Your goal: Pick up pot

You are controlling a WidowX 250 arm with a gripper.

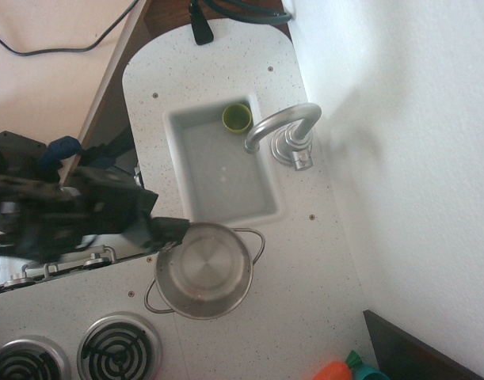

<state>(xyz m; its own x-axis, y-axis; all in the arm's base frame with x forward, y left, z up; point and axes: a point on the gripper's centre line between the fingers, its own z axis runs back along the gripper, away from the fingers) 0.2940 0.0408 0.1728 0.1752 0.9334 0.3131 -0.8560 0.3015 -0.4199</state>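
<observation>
The gripper [172,229] is blurred, so whether it is open cannot be told; its tip touches the pot's [202,269] near rim, likely lining up a grasp. Beyond lie the sink [226,170] and a green cup [236,118].

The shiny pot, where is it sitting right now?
The pot stands on the white counter just below the sink, right of the stove burners, with the gripper at its upper-left rim.

Your arm [59,214] is matte black throughout, built of blocky, angular housings. Motion blur softens its outline. Your gripper [169,229] ends in a dark, narrow tip. You cannot make out screws, cables or markings.
</observation>
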